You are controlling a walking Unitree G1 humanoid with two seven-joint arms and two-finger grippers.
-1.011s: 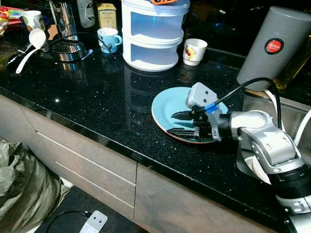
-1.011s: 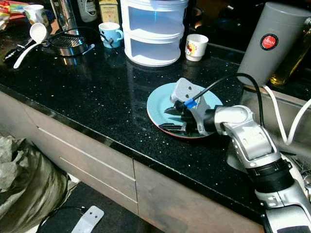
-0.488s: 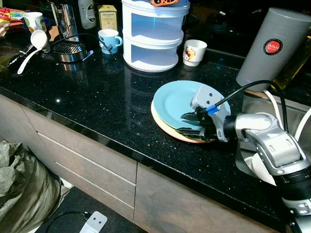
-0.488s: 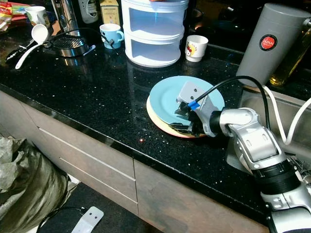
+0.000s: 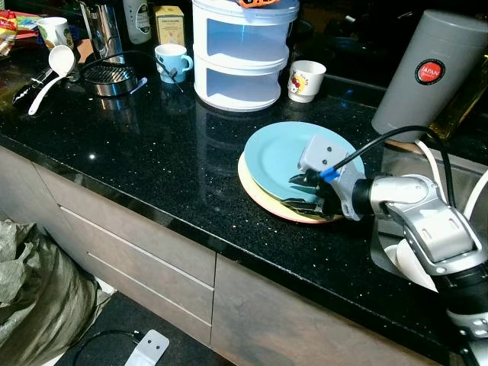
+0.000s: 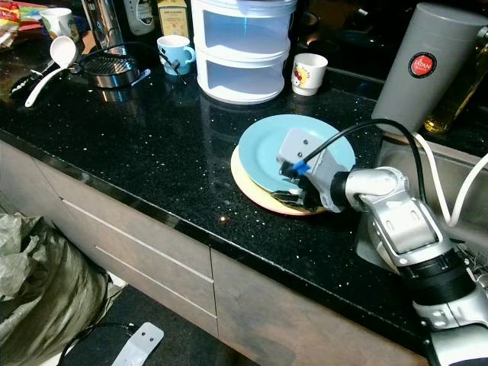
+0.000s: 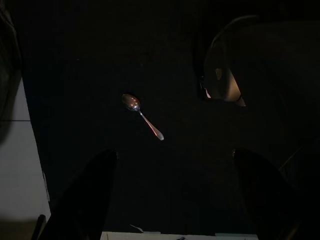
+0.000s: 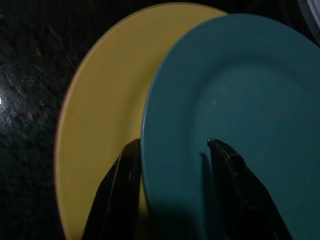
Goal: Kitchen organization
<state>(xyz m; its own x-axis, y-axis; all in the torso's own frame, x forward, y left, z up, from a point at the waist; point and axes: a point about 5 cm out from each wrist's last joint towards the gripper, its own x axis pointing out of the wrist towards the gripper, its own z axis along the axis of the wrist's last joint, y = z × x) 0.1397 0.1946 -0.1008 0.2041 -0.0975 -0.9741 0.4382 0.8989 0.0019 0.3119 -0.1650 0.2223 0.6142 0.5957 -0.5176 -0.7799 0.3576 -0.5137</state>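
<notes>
Blue plate (image 8: 235, 115) between right hand's open fingers

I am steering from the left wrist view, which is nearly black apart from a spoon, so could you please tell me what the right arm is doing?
Observer: The right gripper is at the near edge of a blue plate, one finger above the rim and one below it.
Operator: Thank you. Is anything under that plate?
Observer: Yes, a yellow plate lies under it on the black counter, and the blue one sits offset across it.
Operator: What stands behind the plates?
Observer: A white tiered container, with a small printed cup beside it.
</notes>
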